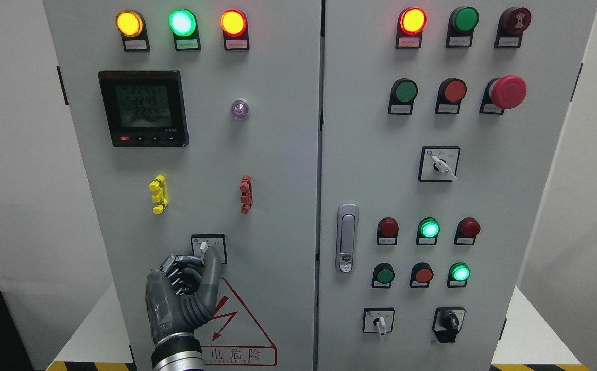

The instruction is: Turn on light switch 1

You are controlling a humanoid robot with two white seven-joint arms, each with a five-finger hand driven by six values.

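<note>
Low on the cabinet's left door is a small selector switch in a black-framed square plate, its white knob pointing roughly upward. My left hand rises from the bottom edge directly below it. The thumb lies along the knob's right side and the curled fingers close in from the left, pinching the knob. The hand covers the lower part of the switch plate. My right hand does not show.
Above the switch are a yellow clip, a red clip, a digital meter and three lit lamps. The right door carries a latch handle, a red mushroom stop button, push buttons and three more selector switches. A warning triangle sits beside my wrist.
</note>
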